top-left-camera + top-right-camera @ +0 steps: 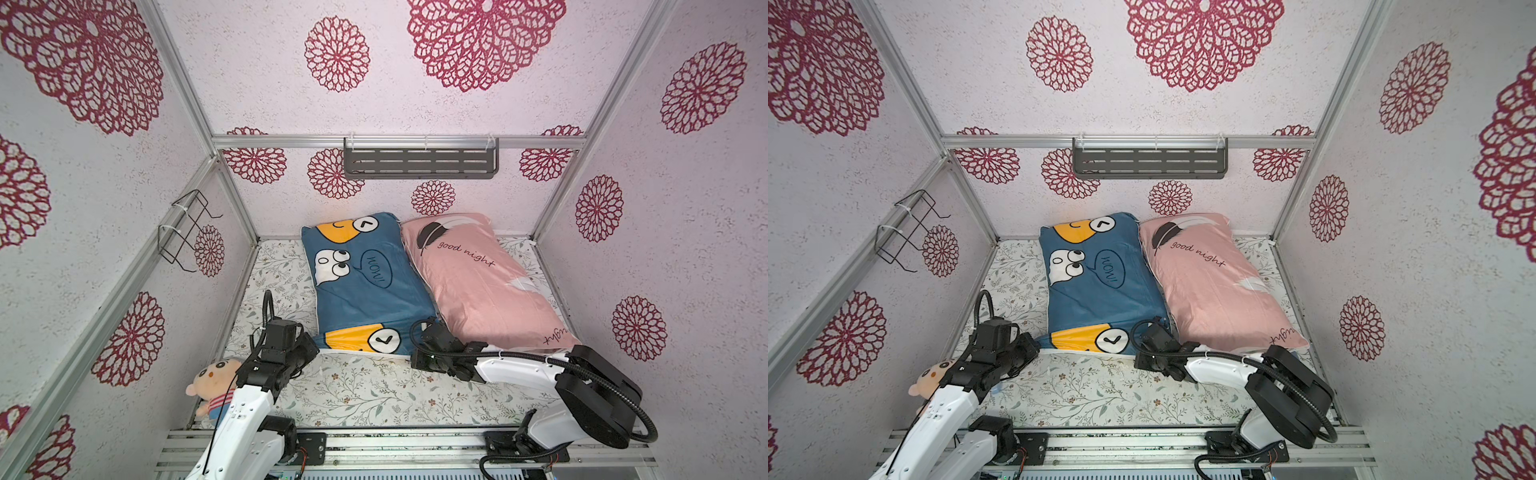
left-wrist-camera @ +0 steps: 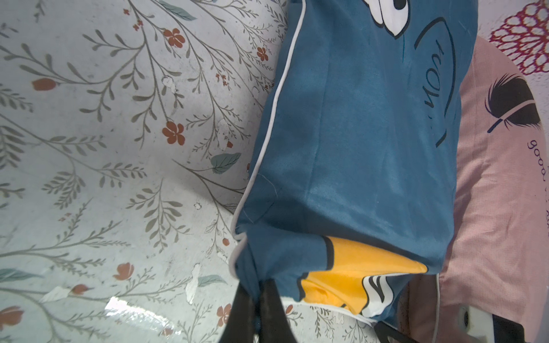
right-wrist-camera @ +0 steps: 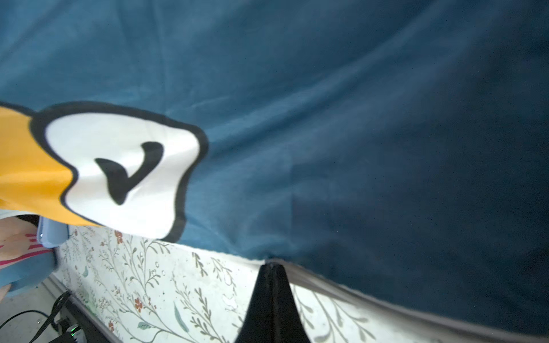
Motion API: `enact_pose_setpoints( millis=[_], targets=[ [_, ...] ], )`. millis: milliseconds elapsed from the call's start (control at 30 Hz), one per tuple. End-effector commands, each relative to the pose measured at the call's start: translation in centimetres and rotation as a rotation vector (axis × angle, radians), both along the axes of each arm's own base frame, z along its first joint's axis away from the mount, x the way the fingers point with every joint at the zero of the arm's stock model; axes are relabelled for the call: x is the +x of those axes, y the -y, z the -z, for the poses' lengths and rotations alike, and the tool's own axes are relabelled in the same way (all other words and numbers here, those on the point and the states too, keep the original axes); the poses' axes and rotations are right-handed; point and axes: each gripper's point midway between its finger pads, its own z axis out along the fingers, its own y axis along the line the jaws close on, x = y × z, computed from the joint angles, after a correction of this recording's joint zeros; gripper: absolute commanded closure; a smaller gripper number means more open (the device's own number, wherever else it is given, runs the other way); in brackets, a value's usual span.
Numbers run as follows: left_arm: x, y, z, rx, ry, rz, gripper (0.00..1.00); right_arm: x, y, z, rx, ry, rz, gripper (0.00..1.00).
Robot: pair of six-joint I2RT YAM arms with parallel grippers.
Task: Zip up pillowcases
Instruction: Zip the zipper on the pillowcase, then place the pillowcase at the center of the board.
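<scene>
Judging from how things lie, you are partway through the blue case (image 1: 365, 291) and have not started on the pink case (image 1: 478, 286). Both lie side by side on the sheet (image 1: 374, 395), blue on the left and pink on the right, touching along their long edges, far ends against the back wall. Your left gripper (image 2: 257, 286) is clenched on the near left corner of the blue case, and the cloth bunches into its fingers. Your right gripper (image 3: 271, 267) is closed tight on the near edge of the same case, towards its near right corner, with creases fanning out from the tips. I cannot tell whether it has the zip pull or only the hem. A grey band runs along that edge on one side of the tips, which may be the stretch not yet zipped, so treat the blue zip as unfinished. The pink case's zip does not show in any view, and neither gripper touches it. As for containers, each case looks plump with a pillow inside. The shelf (image 1: 419, 162) on the far wall and the wire rack (image 1: 187, 228) on the left wall show nothing in them. A toy (image 1: 214, 374) lies at the near left, beside your left arm.
</scene>
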Motion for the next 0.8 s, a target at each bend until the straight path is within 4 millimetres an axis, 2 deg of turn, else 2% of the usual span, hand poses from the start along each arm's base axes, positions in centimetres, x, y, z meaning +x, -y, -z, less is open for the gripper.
enact_pose_setpoints(
  millis=[0, 300, 500, 633, 733, 767],
  targets=[
    [0.2, -1.0, 0.2, 0.033, -0.001, -0.025, 1.00, 0.0, 3.5, 0.6, -0.109, 0.001, 0.051, 1.00],
    [0.5, -1.4, 0.4, 0.039, -0.013, -0.026, 1.00, -0.2, 8.7, 1.2, -0.221, -0.010, 0.131, 1.00],
    [0.8, -1.8, 0.3, 0.052, -0.016, -0.031, 1.00, -0.6, 11.2, 2.3, -0.286, -0.026, 0.159, 1.00],
    [1.2, -1.9, 0.4, 0.052, -0.017, -0.033, 1.00, -0.4, 11.3, 2.3, -0.286, -0.019, 0.153, 1.00],
    [1.5, -1.9, 0.5, 0.051, -0.018, -0.033, 1.00, 0.2, 9.4, 0.9, -0.224, 0.020, 0.085, 1.00],
    [1.7, -1.9, 0.5, 0.053, -0.019, -0.032, 1.00, 0.5, 8.3, -0.2, -0.197, 0.040, 0.051, 0.89]
  ],
)
